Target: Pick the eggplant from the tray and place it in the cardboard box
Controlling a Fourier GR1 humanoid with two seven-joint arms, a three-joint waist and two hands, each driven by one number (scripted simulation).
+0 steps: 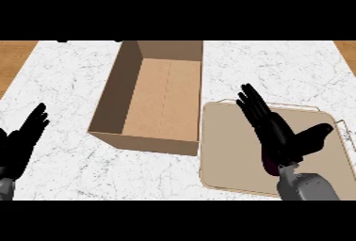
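Observation:
An open cardboard box (pixel 113 89) stands on the marble counter at the centre, its inside bare. To its right lies a beige tray (pixel 226 150) with a thin raised rim. My right hand (pixel 277 134) hovers over the tray, open, with straight fingers pointing up-left and the thumb spread to the right. A thin dark purple sliver of the eggplant (pixel 267 165) peeks out under the palm's left edge; the hand hides the rest of it. My left hand (pixel 21 140) rests open at the lower left edge.
The white marble counter (pixel 69 75) runs left of the box and past the tray's far side. Wooden strips (pixel 14 56) show at both upper corners. The box's near right corner almost touches the tray's left rim.

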